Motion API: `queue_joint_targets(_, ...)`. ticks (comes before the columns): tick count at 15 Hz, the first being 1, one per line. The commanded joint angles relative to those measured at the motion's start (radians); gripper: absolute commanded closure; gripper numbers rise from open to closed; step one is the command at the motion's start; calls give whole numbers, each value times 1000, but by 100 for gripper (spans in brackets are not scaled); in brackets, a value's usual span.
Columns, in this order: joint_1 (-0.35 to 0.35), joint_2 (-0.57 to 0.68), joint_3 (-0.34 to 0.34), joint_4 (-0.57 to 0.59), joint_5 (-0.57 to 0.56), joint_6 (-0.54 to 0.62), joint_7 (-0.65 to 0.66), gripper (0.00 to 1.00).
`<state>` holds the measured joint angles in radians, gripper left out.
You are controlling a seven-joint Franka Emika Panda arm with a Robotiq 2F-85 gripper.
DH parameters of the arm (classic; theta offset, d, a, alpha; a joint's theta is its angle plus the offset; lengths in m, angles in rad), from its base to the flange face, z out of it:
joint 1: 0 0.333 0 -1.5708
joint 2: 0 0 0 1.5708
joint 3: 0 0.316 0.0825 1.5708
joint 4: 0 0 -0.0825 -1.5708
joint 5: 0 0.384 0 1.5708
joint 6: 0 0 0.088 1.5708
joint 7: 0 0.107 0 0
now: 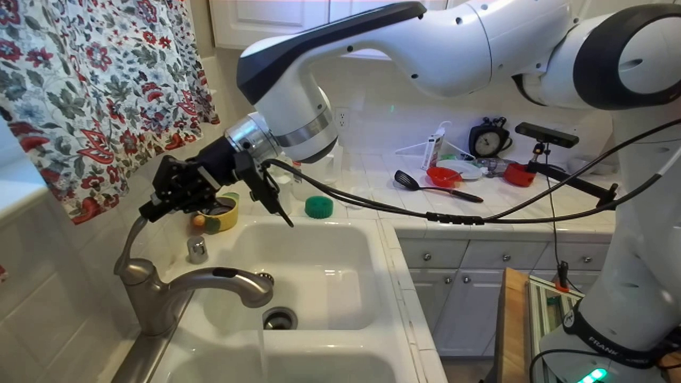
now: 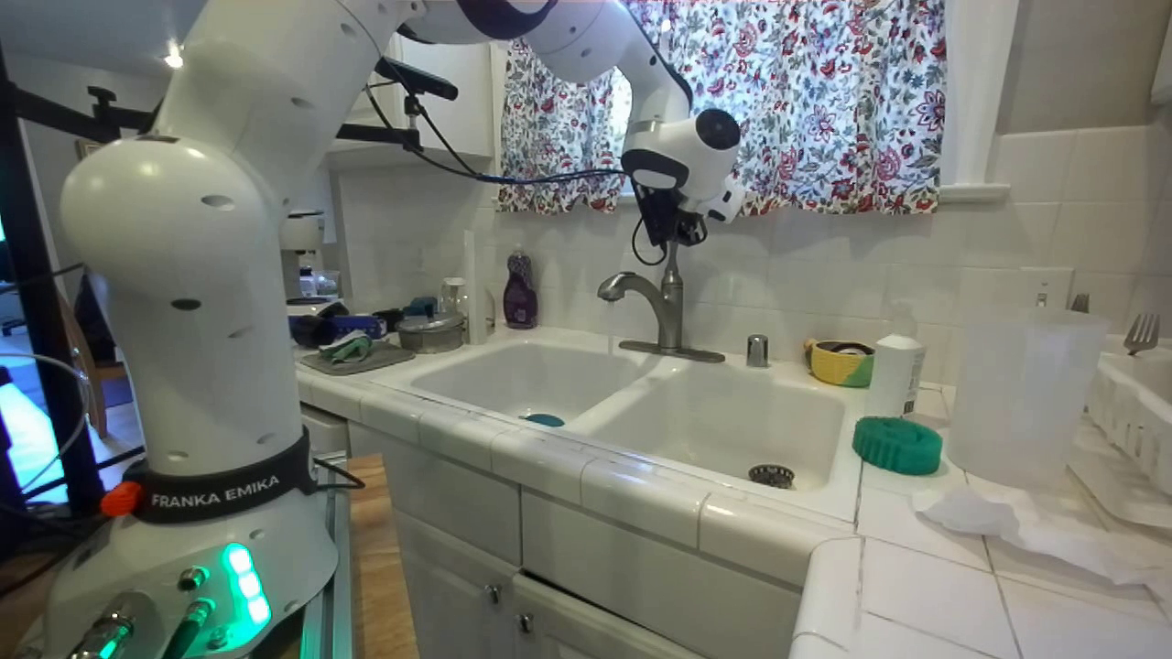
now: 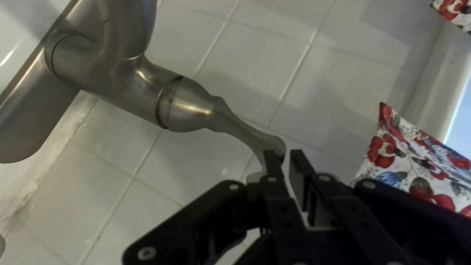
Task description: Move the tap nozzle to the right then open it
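Jaws at lever handle (image 3: 239, 127), contact unclear

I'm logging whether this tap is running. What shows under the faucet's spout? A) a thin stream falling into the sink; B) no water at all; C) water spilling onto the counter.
A: in both exterior views, a thin stream of water drops from the faucet's spout into the sink.

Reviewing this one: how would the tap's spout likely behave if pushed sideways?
The spout looks like rigid metal, so it probably won't flex. A seam curves round the foot of the faucet body in the wrist view, so it may swivel there rather than tip. Water seems to fall from the spout, so its smooth end could be slippery.
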<state>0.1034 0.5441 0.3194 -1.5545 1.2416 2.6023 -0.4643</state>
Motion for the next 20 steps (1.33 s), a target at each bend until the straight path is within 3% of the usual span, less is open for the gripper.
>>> queue_joint_targets(1,23,12,-17,34,23,-17,-12,65)
queue_joint_targets(3,26,9,-26,24,12,-13,1,56)
queue_joint_targets(7,30,-38,-56,-48,-10,2,21,29)
queue_joint_targets(11,35,-144,-102,-176,-69,6,38,2)
queue_joint_targets(15,83,-284,-143,-341,-316,30,122,0)
queue_joint_targets(20,134,-446,-171,-496,-712,33,320,0)
